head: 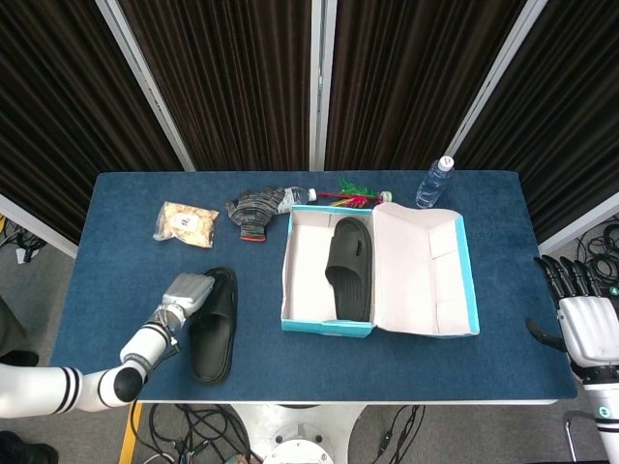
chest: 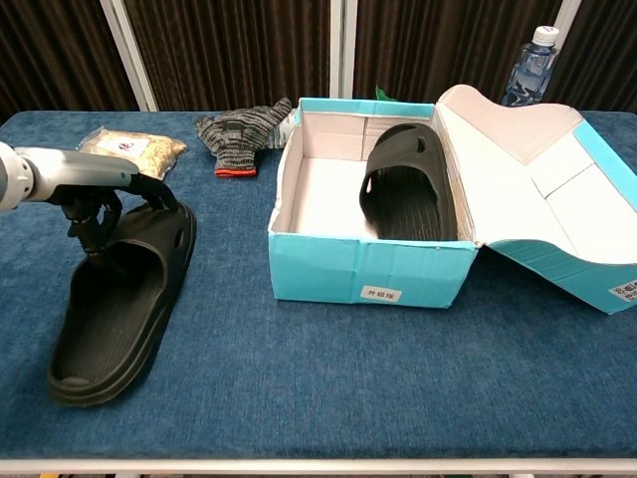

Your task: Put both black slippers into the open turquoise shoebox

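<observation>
One black slipper [head: 215,338] [chest: 109,309] lies flat on the blue table, left of the open turquoise shoebox [head: 327,327] [chest: 363,269]. My left hand [head: 186,291] [chest: 105,199] is at its toe end. Its thumb reaches under the strap and its fingers lie over the toe end, so it grips that strap. The second black slipper [head: 348,263] [chest: 408,199] lies inside the box, toward its right side. My right hand [head: 585,324] hangs off the table's right edge with fingers spread and nothing in it. It shows only in the head view.
The box's lid [head: 426,271] [chest: 537,169] lies folded open to the right. A snack bag [head: 186,221] [chest: 127,147], a grey knit glove [head: 256,208] [chest: 239,134] and a water bottle [head: 434,182] [chest: 528,65] stand along the back. A green and red item [head: 353,193] lies behind the box.
</observation>
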`<action>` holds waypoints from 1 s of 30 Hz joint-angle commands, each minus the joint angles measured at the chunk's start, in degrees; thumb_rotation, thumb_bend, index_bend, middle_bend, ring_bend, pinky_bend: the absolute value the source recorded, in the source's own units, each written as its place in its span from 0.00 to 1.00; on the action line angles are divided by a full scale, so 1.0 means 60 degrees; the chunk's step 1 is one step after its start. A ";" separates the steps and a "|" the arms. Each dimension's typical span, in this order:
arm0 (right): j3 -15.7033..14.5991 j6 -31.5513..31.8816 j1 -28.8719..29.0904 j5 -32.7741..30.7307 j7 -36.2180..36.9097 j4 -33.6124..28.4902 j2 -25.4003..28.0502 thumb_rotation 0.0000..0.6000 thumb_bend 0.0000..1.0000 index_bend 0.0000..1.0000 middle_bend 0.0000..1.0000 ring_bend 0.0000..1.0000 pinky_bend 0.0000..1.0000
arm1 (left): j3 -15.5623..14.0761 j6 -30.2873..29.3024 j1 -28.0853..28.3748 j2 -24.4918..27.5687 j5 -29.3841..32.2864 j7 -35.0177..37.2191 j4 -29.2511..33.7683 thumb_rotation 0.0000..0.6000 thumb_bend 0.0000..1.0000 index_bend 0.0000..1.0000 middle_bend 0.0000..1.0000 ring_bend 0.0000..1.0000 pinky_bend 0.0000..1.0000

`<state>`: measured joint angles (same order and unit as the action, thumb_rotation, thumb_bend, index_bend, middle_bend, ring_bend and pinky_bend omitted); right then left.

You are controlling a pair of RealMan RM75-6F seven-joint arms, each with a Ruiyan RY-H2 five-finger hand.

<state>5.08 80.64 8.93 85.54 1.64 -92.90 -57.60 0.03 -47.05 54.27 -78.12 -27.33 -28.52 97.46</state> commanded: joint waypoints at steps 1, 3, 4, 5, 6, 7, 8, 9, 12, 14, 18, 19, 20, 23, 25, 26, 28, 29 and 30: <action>-0.0006 0.0020 -0.0015 -0.0005 0.0016 0.0009 -0.0001 1.00 0.14 0.00 0.08 0.00 0.00 | 0.0041 -0.0232 -0.0026 -0.0162 -0.0019 0.0066 -0.0162 1.00 0.00 0.29 0.29 0.65 0.72; -0.0007 0.0036 -0.0025 -0.0012 0.0028 0.0015 -0.0001 1.00 0.14 0.00 0.08 0.00 0.00 | 0.0133 -0.0592 -0.0125 -0.0330 -0.0088 0.0168 -0.0295 1.00 0.00 0.38 0.37 0.69 0.76; -0.0009 0.0040 -0.0030 -0.0014 0.0034 0.0018 -0.0002 1.00 0.14 0.00 0.08 0.00 0.00 | 0.0170 -0.0742 -0.0173 -0.0389 -0.0141 0.0209 -0.0332 1.00 0.00 0.43 0.42 0.72 0.78; -0.0012 0.0046 -0.0035 -0.0015 0.0040 0.0020 -0.0003 1.00 0.14 0.00 0.08 0.00 0.00 | 0.0224 -0.0905 -0.0247 -0.0429 -0.0245 0.0288 -0.0350 1.00 0.00 0.47 0.46 0.74 0.79; -0.0013 0.0049 -0.0036 -0.0014 0.0043 0.0022 -0.0003 1.00 0.14 0.00 0.08 0.00 0.00 | 0.0275 -0.0997 -0.0310 -0.0423 -0.0323 0.0380 -0.0335 1.00 0.00 0.50 0.49 0.76 0.80; -0.0014 0.0051 -0.0037 -0.0014 0.0046 0.0023 0.0000 1.00 0.14 0.00 0.08 0.00 0.00 | 0.0340 -0.1065 -0.0367 -0.0378 -0.0405 0.0480 -0.0297 1.00 0.00 0.51 0.50 0.76 0.80; -0.0013 0.0061 -0.0040 -0.0010 0.0049 0.0026 0.0004 1.00 0.14 0.00 0.08 0.00 0.00 | 0.0425 -0.1125 -0.0443 -0.0263 -0.0523 0.0623 -0.0210 1.00 0.00 0.51 0.50 0.77 0.81; -0.0011 0.0071 -0.0042 -0.0007 0.0053 0.0028 0.0009 1.00 0.14 0.00 0.08 0.00 0.00 | 0.0501 -0.1163 -0.0507 -0.0144 -0.0624 0.0756 -0.0123 1.00 0.00 0.52 0.51 0.77 0.81; 0.0001 0.0106 -0.0048 -0.0001 0.0065 0.0037 0.0021 1.00 0.14 0.00 0.08 0.00 0.00 | 0.0799 -0.1187 -0.0812 0.0411 -0.1063 0.1441 0.0246 1.00 0.00 0.52 0.52 0.77 0.81; 0.0005 0.0122 -0.0050 0.0006 0.0083 0.0046 0.0026 1.00 0.14 0.00 0.08 0.00 0.00 | 0.1069 -0.1136 -0.1100 0.0881 -0.1519 0.2152 0.0464 1.00 0.00 0.53 0.52 0.77 0.81; -0.0001 0.0144 -0.0053 0.0035 0.0096 0.0070 0.0019 1.00 0.14 0.00 0.08 0.00 0.00 | 0.1812 -0.1057 -0.1585 0.1615 -0.2444 0.3728 0.0631 1.00 0.00 0.53 0.52 0.77 0.81; -0.0003 0.0148 -0.0053 0.0043 0.0098 0.0071 0.0017 1.00 0.14 0.00 0.08 0.00 0.00 | 0.1995 -0.1041 -0.1664 0.1721 -0.2654 0.4074 0.0616 1.00 0.00 0.53 0.52 0.77 0.81; -0.0003 0.0157 -0.0053 0.0054 0.0099 0.0069 0.0018 1.00 0.14 0.00 0.08 0.00 0.00 | 0.2231 -0.1009 -0.1747 0.1834 -0.2932 0.4516 0.0595 1.00 0.00 0.53 0.52 0.77 0.81; -0.0002 0.0199 -0.0063 0.0077 0.0083 0.0044 0.0029 1.00 0.14 0.00 0.08 0.00 0.00 | 0.2740 -0.0781 -0.1803 0.1980 -0.3523 0.5453 0.0508 1.00 0.00 0.54 0.52 0.76 0.81; -0.0001 0.0239 -0.0078 0.0092 0.0059 0.0018 0.0047 1.00 0.14 0.00 0.08 0.00 0.00 | 0.2985 -0.0536 -0.1743 0.2004 -0.3800 0.5903 0.0441 1.00 0.00 0.54 0.52 0.77 0.81; -0.0002 0.0265 -0.0090 0.0100 0.0037 -0.0003 0.0063 1.00 0.14 0.00 0.08 0.00 0.00 | 0.3156 -0.0371 -0.1674 0.1976 -0.3947 0.6200 0.0386 1.00 0.00 0.54 0.52 0.77 0.81; -0.0001 0.0304 -0.0111 0.0103 0.0000 -0.0040 0.0088 1.00 0.14 0.00 0.08 0.00 0.00 | 0.3433 -0.0117 -0.1544 0.1852 -0.4124 0.6701 0.0279 1.00 0.00 0.54 0.52 0.77 0.81; 0.0001 0.0324 -0.0121 0.0101 -0.0024 -0.0068 0.0107 1.00 0.14 0.00 0.08 0.00 0.00 | 0.3616 0.0062 -0.1439 0.1723 -0.4217 0.7051 0.0179 1.00 0.00 0.54 0.52 0.76 0.81; 0.0001 0.0341 -0.0132 0.0100 -0.0037 -0.0087 0.0121 1.00 0.14 0.00 0.08 0.00 0.00 | 0.3744 0.0199 -0.1345 0.1595 -0.4299 0.7307 0.0070 1.00 0.00 0.54 0.52 0.76 0.81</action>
<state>5.08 82.64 8.17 86.15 1.44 -93.38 -56.91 19.93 -48.27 45.11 -67.49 -51.15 11.83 99.22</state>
